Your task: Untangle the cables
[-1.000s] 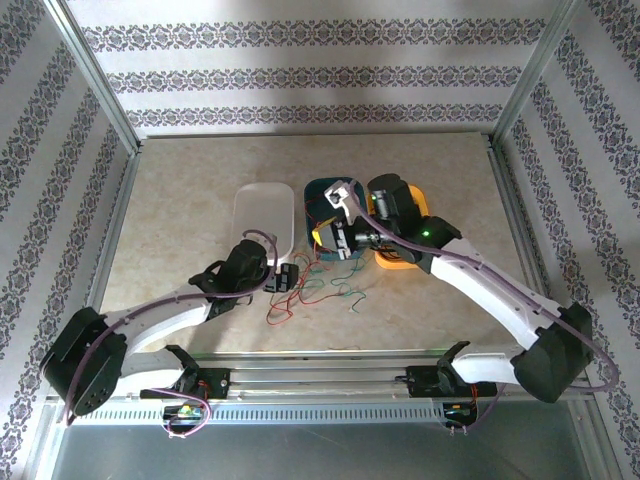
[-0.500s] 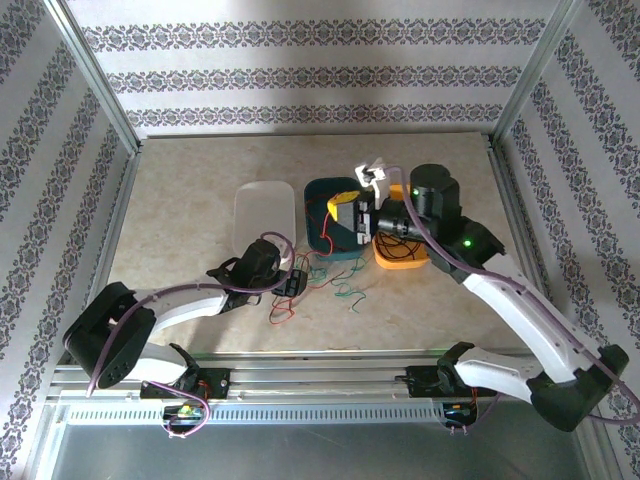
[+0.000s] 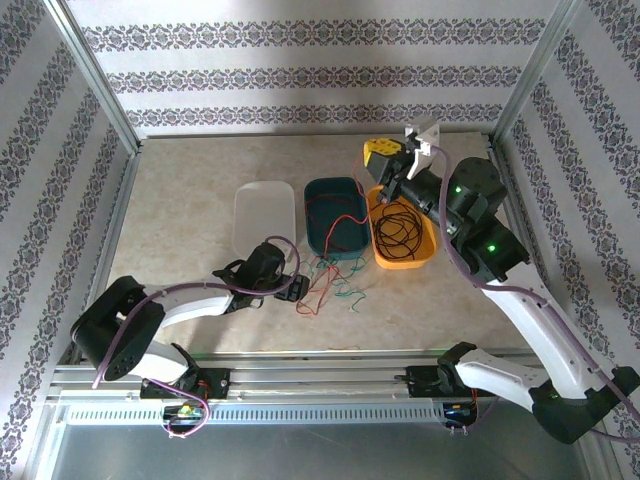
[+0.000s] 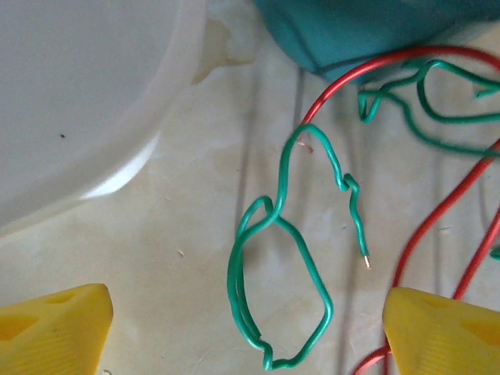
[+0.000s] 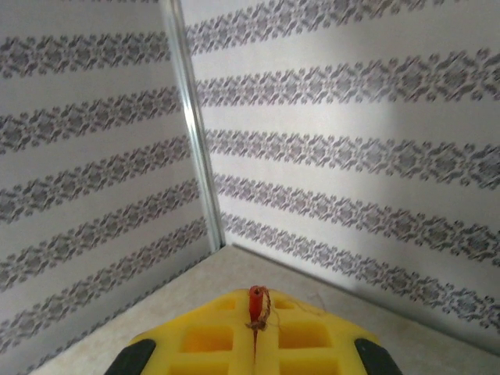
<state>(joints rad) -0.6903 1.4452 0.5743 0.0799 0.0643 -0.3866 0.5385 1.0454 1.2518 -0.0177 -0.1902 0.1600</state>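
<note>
Here, left claw (image 4: 250, 332) apart astride green cable (image 4: 312, 273) near white tray (image 4: 176, 94) rim; right claw (image 5: 255, 337) aloft, pinching red cable (image 5: 256, 300).

My yellow fingers (image 4: 55, 332) look like matt plastic; the cables (image 4: 233, 289) wear glossy plastic coats; the bench (image 4: 180, 226) is smooth, marbled.

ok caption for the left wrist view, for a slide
Open left gripper above a looped green wire, red wire beside it, white tray and teal tray beyond.
</note>
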